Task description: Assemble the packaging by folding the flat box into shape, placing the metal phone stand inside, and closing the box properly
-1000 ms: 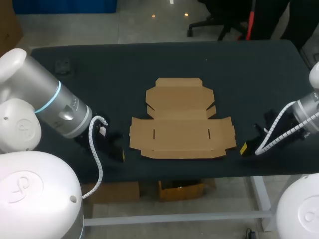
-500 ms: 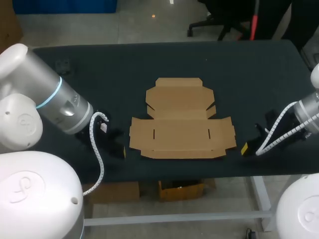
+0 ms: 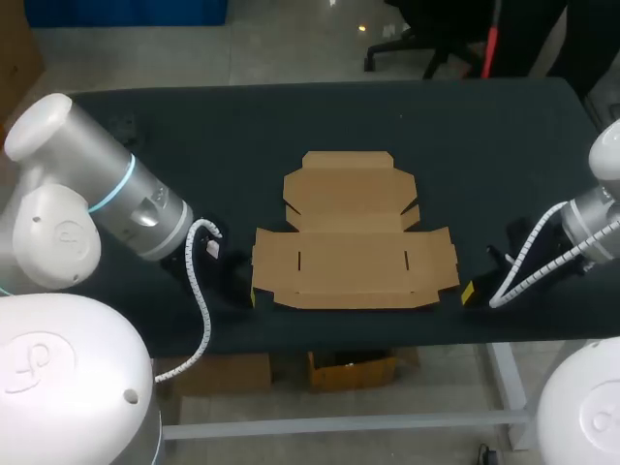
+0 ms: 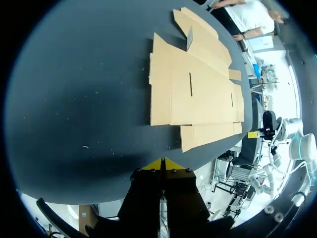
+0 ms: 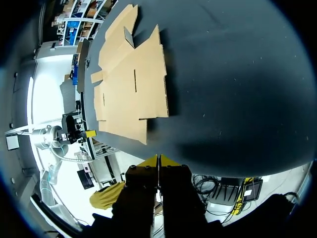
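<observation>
The flat box [image 3: 354, 232] lies on the dark table [image 3: 194, 136], right in the middle, between the two arms, and it is not folded yet. Its long side runs across, from one arm to the other. The left gripper [image 3: 252, 295] sits low, just beside the box's near left corner. Its yellow tips are pressed together with nothing in them. The right gripper [image 3: 467, 291] sits just beside the near right corner, tips together and empty too. The left one looks a little nearer. I cannot see the metal phone stand
</observation>
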Controlling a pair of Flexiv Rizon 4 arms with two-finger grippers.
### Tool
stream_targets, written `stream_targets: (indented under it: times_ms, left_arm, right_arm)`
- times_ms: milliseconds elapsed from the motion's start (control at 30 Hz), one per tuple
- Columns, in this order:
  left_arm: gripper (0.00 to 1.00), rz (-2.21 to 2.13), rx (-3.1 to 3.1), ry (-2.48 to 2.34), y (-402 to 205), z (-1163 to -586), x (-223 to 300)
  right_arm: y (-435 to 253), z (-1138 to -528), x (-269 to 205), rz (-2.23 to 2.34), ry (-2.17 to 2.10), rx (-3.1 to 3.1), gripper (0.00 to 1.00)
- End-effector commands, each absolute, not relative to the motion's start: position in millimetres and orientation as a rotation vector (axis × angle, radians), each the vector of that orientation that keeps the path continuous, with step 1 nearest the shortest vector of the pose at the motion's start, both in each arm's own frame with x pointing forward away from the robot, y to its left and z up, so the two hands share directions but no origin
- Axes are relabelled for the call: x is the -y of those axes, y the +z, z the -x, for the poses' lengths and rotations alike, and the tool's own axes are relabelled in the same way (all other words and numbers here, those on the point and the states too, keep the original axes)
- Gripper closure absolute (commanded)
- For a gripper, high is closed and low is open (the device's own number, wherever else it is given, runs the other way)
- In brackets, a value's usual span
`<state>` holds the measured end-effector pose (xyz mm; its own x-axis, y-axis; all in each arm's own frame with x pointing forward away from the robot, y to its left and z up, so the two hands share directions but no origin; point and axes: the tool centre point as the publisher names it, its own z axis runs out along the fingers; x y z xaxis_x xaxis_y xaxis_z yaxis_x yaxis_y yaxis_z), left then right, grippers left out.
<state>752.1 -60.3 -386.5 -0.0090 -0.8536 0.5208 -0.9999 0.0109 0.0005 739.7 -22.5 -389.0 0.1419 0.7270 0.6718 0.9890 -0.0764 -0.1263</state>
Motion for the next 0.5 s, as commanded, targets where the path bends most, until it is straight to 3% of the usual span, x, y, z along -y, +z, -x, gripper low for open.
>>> stream_targets:
  times_ms: [33,500]
  left_arm:
    - [1.00,-1.894,1.919,0.530,-393,-758,66]
    - [1.00,-1.883,1.924,0.534,-397,-758,68]
  right_arm:
    - [-396,-743,17,1.874,-0.579,1.652,1.00]
    - [-404,-748,7,1.895,-0.570,1.698,1.00]
